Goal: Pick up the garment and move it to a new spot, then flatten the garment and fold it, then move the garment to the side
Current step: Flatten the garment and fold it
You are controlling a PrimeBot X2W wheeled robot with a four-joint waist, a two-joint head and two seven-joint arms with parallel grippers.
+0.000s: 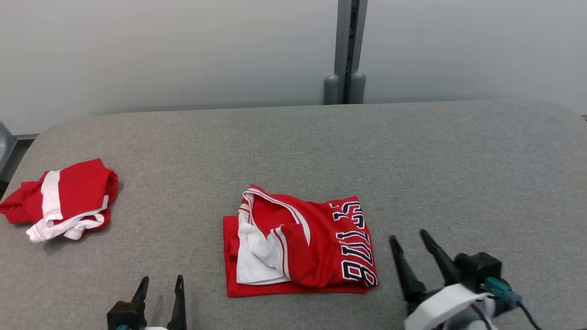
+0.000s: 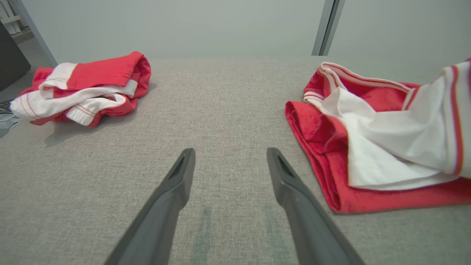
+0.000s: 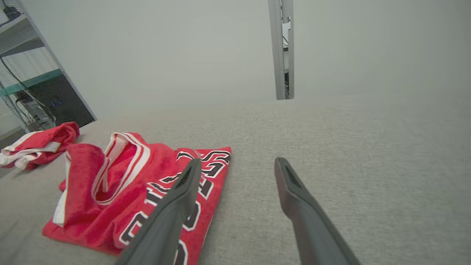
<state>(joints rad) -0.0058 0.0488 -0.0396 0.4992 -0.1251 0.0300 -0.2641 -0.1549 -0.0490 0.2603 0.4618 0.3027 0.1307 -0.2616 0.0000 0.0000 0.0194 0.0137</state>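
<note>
Left gripper hovers low over the grey padded table with its fingers spread and nothing between them. A second red-and-white garment lies bunched well off to its left and farther ahead. Just to its right and slightly ahead sits the red jersey, apparently loosely folded into a near-square, with white fabric spilling from the open side that faces this gripper. Its longer axis runs across the table from one gripper toward the other. The striped neckline points to the far left corner, and the column of lettering runs near-to-far along the edge closest to the right gripper. That gripper is also spread and empty, its fingers near the lettered edge but apart from it. The fold looks unfinished, so straightening the jersey seems to be the step in hand. To shift it aside afterwards, each gripper should come in low from its own side, pinch through every layer at the near corners, and carry both ends level so the loose white flap does not fall open.
</note>
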